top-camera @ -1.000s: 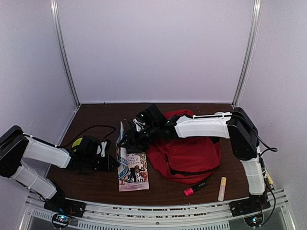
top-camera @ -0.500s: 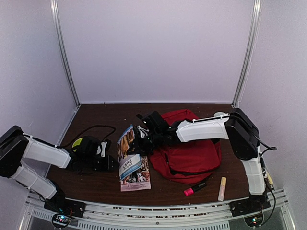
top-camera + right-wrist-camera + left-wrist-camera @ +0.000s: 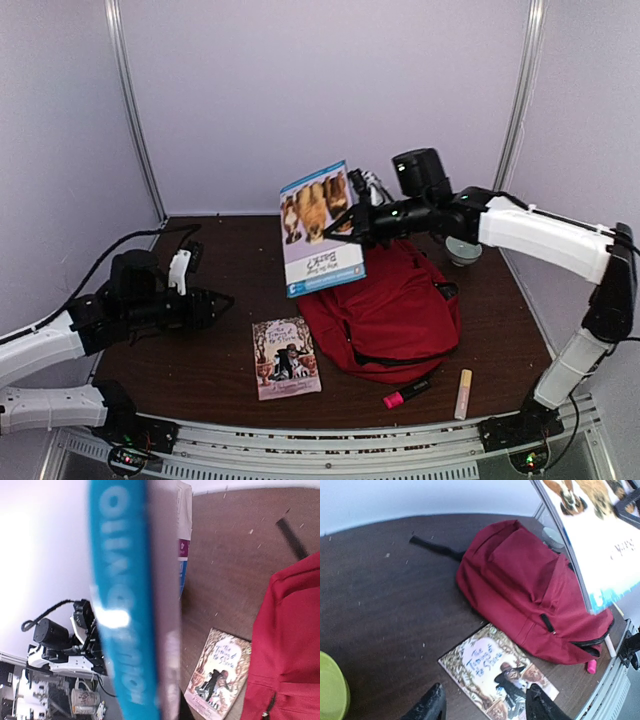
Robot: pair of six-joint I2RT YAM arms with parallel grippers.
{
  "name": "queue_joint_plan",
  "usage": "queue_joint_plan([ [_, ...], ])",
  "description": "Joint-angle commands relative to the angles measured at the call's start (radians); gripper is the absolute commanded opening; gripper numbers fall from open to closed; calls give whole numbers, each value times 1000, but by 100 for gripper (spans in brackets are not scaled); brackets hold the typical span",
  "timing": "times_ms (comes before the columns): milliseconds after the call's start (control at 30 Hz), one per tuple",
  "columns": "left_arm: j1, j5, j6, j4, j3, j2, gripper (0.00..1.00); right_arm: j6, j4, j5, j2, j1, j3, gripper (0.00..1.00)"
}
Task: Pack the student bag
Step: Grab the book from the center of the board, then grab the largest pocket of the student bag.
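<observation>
The student bag (image 3: pixel 385 315) is a red backpack lying flat at the table's right centre, also seen in the left wrist view (image 3: pixel 530 585) and the right wrist view (image 3: pixel 290 640). My right gripper (image 3: pixel 355 215) is shut on a blue-and-white dog book (image 3: pixel 320 225), holding it upright in the air above the bag's left edge. Its blue spine (image 3: pixel 135 605) fills the right wrist view and hides the fingers. A second picture book (image 3: pixel 287 357) lies flat on the table left of the bag. My left gripper (image 3: pixel 485 707) is open and holds nothing, low over the table just short of that book (image 3: pixel 495 672).
A pink highlighter (image 3: pixel 407 392) and a pale yellow marker (image 3: pixel 464 393) lie in front of the bag near the front edge. A pale round object (image 3: pixel 462 250) sits behind the bag. A black strap (image 3: pixel 435 547) trails from the bag's top. A lime-green object (image 3: pixel 332 690) sits beside my left gripper.
My right gripper shut on the dog book and lifted it from the table to high above the bag. My left gripper opened and drew back to the left.
</observation>
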Motion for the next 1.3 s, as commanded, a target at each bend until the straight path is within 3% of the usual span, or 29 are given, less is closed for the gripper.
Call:
queue_joint_plan([
  [0, -108, -49, 174, -89, 174, 99, 57, -115, -112, 80, -218, -142, -147, 0],
  [100, -295, -77, 270, -145, 386, 344, 57, -130, -128, 85, -360, -268, -288, 0],
  [333, -557, 21, 560, -419, 1169, 1041, 49, -254, -254, 83, -553, -494, -455, 0],
  [433, -611, -9, 622, -519, 1414, 1252, 51, -326, -330, 96, -602, -548, -497, 0],
  [600, -615, -43, 599, -555, 1635, 1481, 62, -398, -387, 224, -728, -631, -545, 0],
  [667, -615, -91, 603, -588, 1708, 1544, 65, -393, -376, 261, -780, -632, -559, 0],
  [800, -614, -118, 606, -595, 1761, 1589, 59, -392, -366, 336, -860, -632, -571, 0],
  [933, -613, -189, 614, -607, 1766, 1596, 56, -382, -355, 316, -893, -633, -576, 0],
  [1067, -613, -307, 618, -626, 1764, 1596, 42, -378, -356, 296, -899, -632, -576, 0],
  [1100, -612, -332, 620, -630, 1765, 1596, 33, -377, -356, 290, -900, -632, -576, 0],
  [1167, -607, -385, 613, -637, 1766, 1588, 0, -372, -357, 278, -906, -632, -572, 0],
  [1267, -574, -413, 541, -619, 1742, 1519, 0, -365, -362, 247, -921, -633, -552, 0],
])
